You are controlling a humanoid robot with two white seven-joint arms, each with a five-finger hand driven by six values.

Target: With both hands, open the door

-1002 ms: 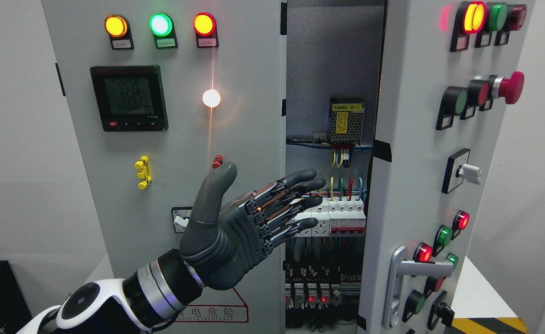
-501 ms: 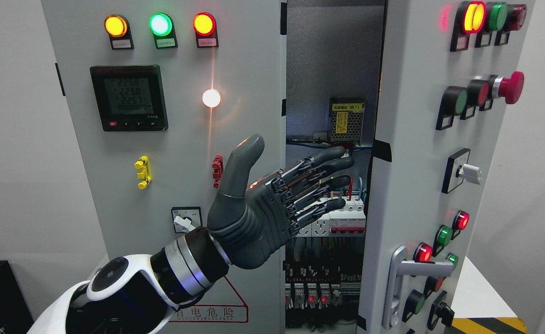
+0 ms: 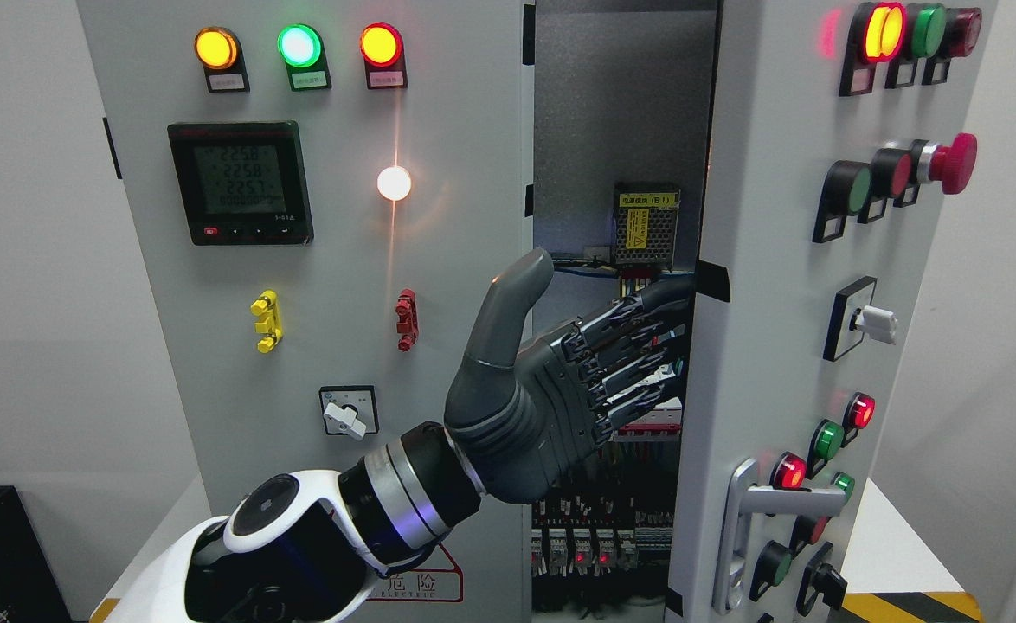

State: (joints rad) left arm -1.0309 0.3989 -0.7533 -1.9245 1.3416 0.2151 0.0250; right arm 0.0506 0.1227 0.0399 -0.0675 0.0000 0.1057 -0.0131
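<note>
a grey metal electrical cabinet point(image 3: 335, 285) fills the view. its right-hand grey door with coloured push buttons point(image 3: 776, 346) stands partly swung open toward the camera, hinged at the right, so the task's door sits at the right of the picture with its free edge near the middle. between that edge and the closed left panel is a dark gap showing the cabinet's inside: a small yellow-labelled mesh power supply point(image 3: 645, 227), coloured wires, and rows of white circuit breakers with red indicator lights point(image 3: 594, 545) lower down.

the robot's dark grey left hand point(image 3: 560, 381) comes in on a white and black arm from the lower left and reaches into the gap. its fingers point(image 3: 638, 337) are stretched out straight and slightly apart, holding nothing, with the tips at or just behind the door's free edge; whether they touch the edge cannot be told. the thumb points upward.

the right hand is not visible. the silver lever handle point(image 3: 763, 510) low on the door is untouched.

judging progress: the door is already unlatched and part open. what seems left is to press the fingers against the door's inner edge and swing it wide, perhaps with the other hand joining.
</note>
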